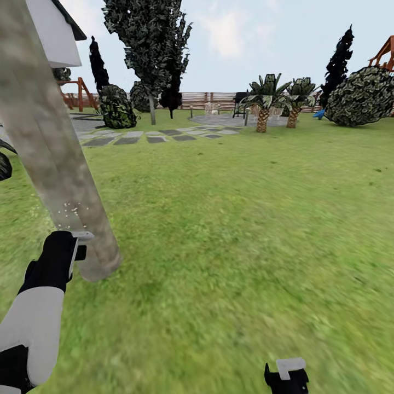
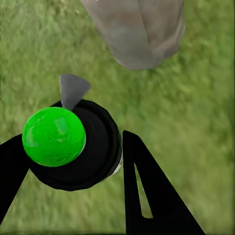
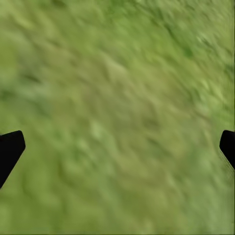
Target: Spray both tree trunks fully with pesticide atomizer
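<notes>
A thick, pale grey-brown mottled tree trunk (image 1: 52,158) rises slanted at the left of the head view, with fine white specks (image 1: 68,210) low on it. My left gripper (image 1: 75,247) is right beside the trunk's base, shut on the pesticide atomizer (image 2: 73,147), a black body with a bright green round cap (image 2: 53,136). Its grey nozzle (image 2: 72,90) points toward the trunk's foot (image 2: 139,34). My right gripper (image 1: 287,373) hangs low over the grass (image 3: 117,98), open and holding nothing. Its black fingertips (image 3: 10,149) stand far apart.
Green lawn (image 1: 246,219) stretches ahead to grey stepping stones (image 1: 156,135), a tall leafy tree (image 1: 150,44), round bushes (image 1: 361,96), short palms (image 1: 264,101) and a brown slat fence (image 1: 210,99). A white building corner (image 1: 54,33) stands at the upper left.
</notes>
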You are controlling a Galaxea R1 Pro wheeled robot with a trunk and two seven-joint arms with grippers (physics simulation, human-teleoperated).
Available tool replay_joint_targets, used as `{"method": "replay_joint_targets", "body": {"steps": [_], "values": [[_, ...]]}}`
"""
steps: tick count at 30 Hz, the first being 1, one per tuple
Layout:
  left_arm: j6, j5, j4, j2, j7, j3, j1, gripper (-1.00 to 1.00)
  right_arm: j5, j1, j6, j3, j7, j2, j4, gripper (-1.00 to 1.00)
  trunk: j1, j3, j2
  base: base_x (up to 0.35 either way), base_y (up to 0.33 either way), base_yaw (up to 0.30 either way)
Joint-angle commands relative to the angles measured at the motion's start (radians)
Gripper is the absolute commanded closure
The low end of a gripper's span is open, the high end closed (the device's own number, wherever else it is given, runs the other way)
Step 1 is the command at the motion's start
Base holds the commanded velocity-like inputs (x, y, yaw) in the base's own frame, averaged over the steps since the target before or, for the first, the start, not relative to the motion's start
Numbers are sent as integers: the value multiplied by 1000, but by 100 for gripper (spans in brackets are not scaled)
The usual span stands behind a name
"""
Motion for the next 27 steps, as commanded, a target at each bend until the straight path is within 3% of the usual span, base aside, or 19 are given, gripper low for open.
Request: {"method": "replay_joint_targets", "body": {"steps": [1,7,10,18,27], "values": [[4,-3,-1,0,-2,1,1,100,10,-1,-3,-8,-3,1,1,-100,0,-1,0,228,-206,236],[3,-3,-1,6,-1,2,32,100,10,-1,-3,-8,-3,2,1,-100,0,-1,0,235,-200,269],[0,-2,-1,12,-2,38,74,100,10,-1,-3,-8,-3,2,2,-100,0,-1,0,239,-196,277],[0,-1,-2,-32,-2,47,81,100,10,-1,-3,-8,-3,2,2,-100,0,-1,0,240,-194,277],[-1,1,-2,-36,-2,48,82,100,10,-1,-3,-8,-3,2,2,-100,0,-1,0,150,-242,263]]}}
